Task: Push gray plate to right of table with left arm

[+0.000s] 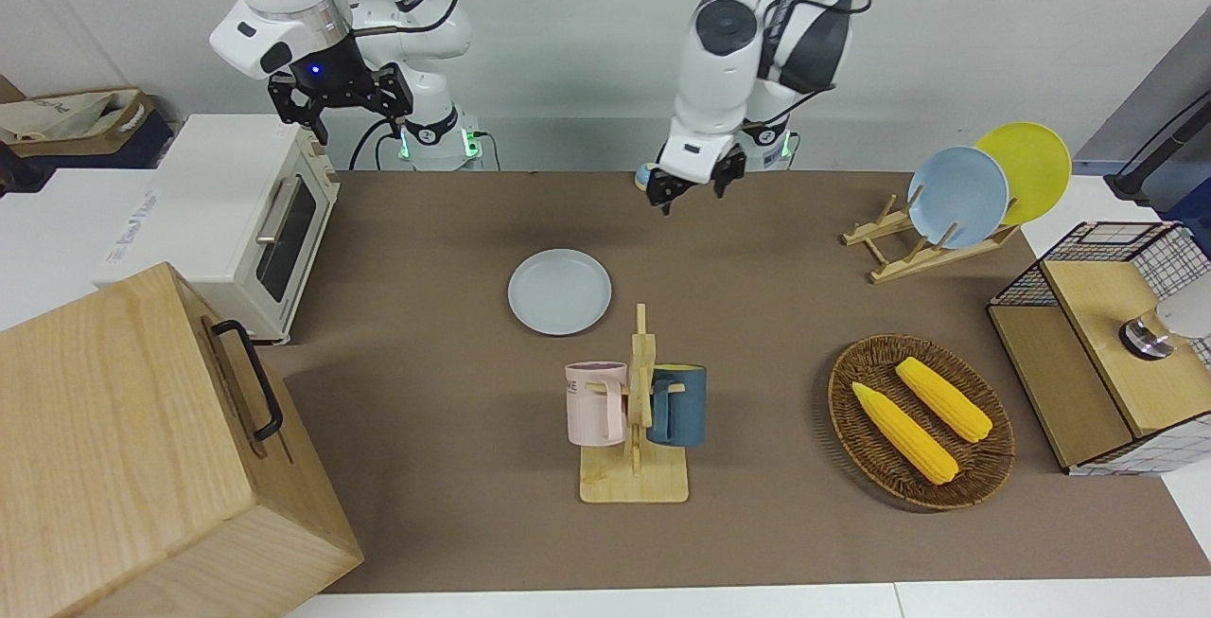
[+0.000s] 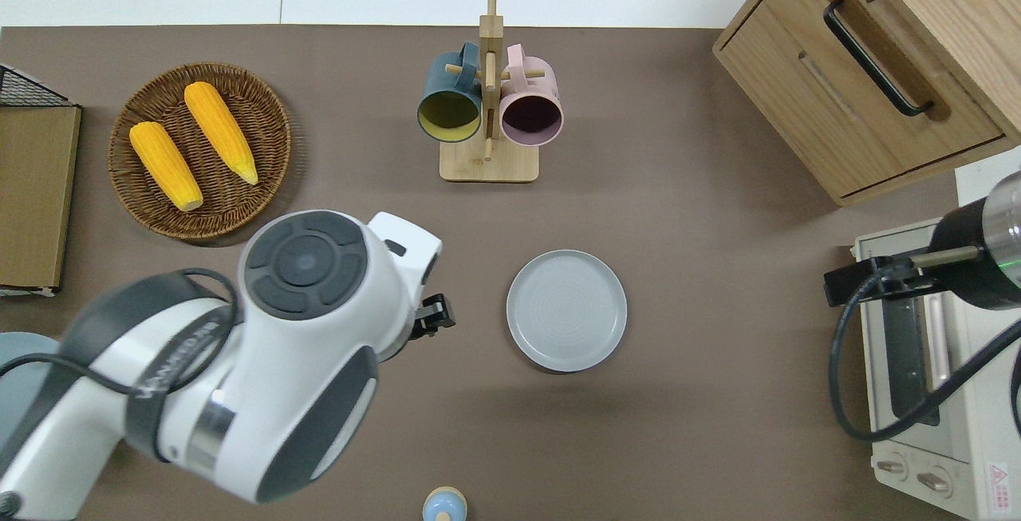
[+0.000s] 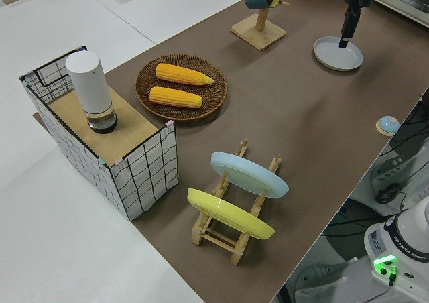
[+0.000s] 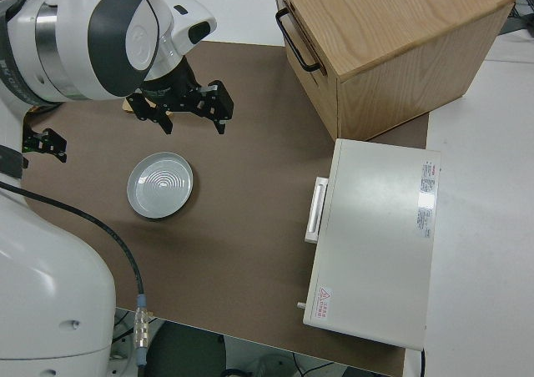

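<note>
The gray plate (image 1: pixel 559 291) (image 2: pixel 566 309) (image 3: pixel 338 53) (image 4: pixel 160 183) lies flat near the middle of the brown table (image 1: pixel 776 334). My left gripper (image 1: pixel 691 189) (image 2: pixel 435 317) hangs open over bare table beside the plate, toward the left arm's end. It is apart from the rim and holds nothing. In the overhead view the arm's wrist hides most of its fingers. My right arm is parked, its gripper (image 1: pixel 336 102) (image 4: pixel 190 117) open and empty.
A mug rack (image 2: pixel 488 106) with two mugs stands farther from the robots than the plate. A toaster oven (image 1: pixel 255 220) and a wooden cabinet (image 1: pixel 142 448) fill the right arm's end. A corn basket (image 2: pixel 199 150), a plate rack (image 1: pixel 932 244) and a wire crate (image 1: pixel 1097 353) are at the left arm's end.
</note>
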Controlling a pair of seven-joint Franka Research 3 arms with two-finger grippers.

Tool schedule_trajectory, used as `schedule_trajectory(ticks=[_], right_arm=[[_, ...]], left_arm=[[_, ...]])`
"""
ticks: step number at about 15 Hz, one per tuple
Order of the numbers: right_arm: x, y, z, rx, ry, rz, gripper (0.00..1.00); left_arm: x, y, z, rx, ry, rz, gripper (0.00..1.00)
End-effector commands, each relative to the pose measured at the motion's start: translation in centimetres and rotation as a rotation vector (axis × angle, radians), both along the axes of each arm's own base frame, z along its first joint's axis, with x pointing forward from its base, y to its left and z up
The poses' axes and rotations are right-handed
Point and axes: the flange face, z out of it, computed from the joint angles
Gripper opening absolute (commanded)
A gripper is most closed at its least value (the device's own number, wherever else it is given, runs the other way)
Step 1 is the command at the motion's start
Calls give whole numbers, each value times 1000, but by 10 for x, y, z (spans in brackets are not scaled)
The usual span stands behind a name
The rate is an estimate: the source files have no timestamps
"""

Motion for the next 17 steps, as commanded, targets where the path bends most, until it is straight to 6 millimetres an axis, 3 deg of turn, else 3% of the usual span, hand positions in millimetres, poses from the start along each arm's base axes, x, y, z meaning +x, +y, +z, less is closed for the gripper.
schedule_trajectory(ticks=[1, 3, 6, 9, 13, 17], right_arm=[[-3, -1, 4, 1, 4, -15, 983], [-3, -1, 4, 2, 4, -14, 983], [-3, -1, 4, 2, 4, -14, 983], [-3, -1, 4, 2, 4, -14, 983], [-3, -1, 4, 2, 4, -14, 983], [-3, -1, 4, 2, 4, -14, 983]], left_arm=[[10, 54, 36, -39, 40, -94, 998], [25, 96, 77, -71, 37, -173, 998], [39, 137, 116, -87, -32, -197, 998], [41, 144, 130, -93, -49, -270, 998], [48, 166, 144, -76, -83, -318, 998], [48, 165, 145, -75, -86, -321, 998]])
